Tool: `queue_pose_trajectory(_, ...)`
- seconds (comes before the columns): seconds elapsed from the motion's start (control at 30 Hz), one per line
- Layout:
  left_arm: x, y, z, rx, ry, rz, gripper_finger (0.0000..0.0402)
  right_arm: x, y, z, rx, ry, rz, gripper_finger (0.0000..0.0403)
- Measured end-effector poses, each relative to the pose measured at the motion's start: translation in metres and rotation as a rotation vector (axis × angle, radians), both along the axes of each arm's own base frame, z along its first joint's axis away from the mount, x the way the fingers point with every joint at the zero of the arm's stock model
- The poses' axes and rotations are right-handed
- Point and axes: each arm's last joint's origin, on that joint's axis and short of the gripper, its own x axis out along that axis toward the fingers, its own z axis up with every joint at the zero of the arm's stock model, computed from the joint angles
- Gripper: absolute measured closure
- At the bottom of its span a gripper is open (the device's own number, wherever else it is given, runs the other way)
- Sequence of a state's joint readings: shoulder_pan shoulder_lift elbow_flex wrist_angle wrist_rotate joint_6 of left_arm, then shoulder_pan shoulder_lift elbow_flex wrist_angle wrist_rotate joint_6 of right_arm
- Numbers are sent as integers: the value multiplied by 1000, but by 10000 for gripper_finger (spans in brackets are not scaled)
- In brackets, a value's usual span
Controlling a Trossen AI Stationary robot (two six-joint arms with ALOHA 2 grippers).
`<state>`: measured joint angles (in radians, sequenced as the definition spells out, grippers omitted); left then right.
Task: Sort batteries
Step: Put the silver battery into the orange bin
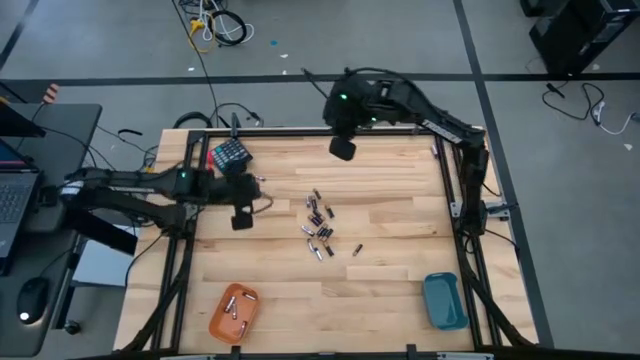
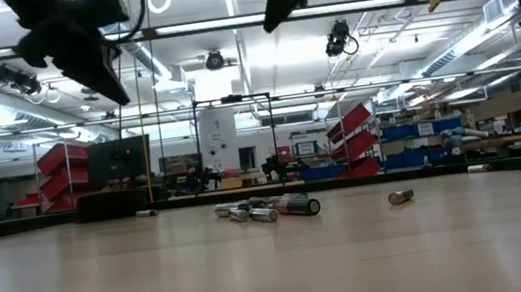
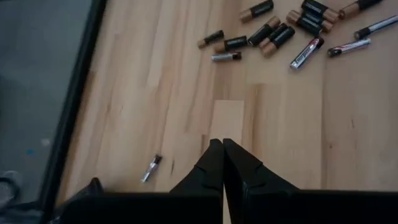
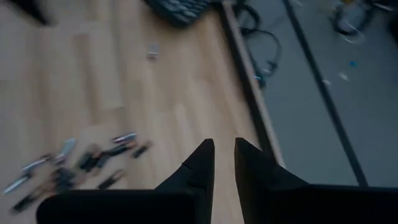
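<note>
Left gripper [image 1: 241, 220]: jaws together, empty, at nine o'clock of batteries [image 1: 319, 228].
Right gripper [image 1: 343, 150]: jaws slightly apart, at twelve o'clock.

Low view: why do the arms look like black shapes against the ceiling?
Low view: bright ceiling lights shine from behind, so the arms show as dark silhouettes, and the table has a soft sheen. Left wrist view: the batteries cast only faint shadows.

Two trays: orange tray [image 1: 234, 311], blue tray [image 1: 445, 300]; one keypad block [image 1: 229, 154].

Left end effector [image 1: 242, 220] closed, empty, raised; right end effector [image 1: 343, 150] slightly parted, raised.
</note>
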<state>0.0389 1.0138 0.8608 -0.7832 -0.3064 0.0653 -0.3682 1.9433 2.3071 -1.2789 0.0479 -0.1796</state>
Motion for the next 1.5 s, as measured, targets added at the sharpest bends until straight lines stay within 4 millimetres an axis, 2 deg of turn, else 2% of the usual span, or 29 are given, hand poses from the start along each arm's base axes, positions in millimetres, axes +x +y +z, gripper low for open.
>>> queue_pose_trajectory(0.1,-3,24,-4,-74,34,28,401,-9,12,9,15,-35,47,353)
queue_pose_trajectory(0.2,-3,47,-14,-136,113,26,401,-16,20,8,13,-46,68,353)
queue_pose_trajectory(0.37,2,77,-36,-231,214,-91,401,-22,28,-6,9,-60,80,353)
queue_pose_trajectory(0.6,9,109,-67,-202,373,-96,401,-38,32,-39,31,-59,52,355)
queue_pose_trajectory(0.7,10,116,-74,-190,424,-92,397,-45,34,-48,29,-93,41,355)
queue_pose_trajectory(0.83,13,124,-71,-169,409,-79,381,-52,36,-56,22,-134,29,355)
queue_pose_trajectory(1.03,18,133,-70,-75,389,-52,331,-57,38,-59,-2,-203,33,355)
queue_pose_trajectory(1.27,20,134,-76,-107,399,-58,266,-57,38,-62,-5,-211,33,357)
queue_pose_trajectory(1.5,25,138,-90,-146,419,-42,243,-56,37,-63,-8,-211,36,357)
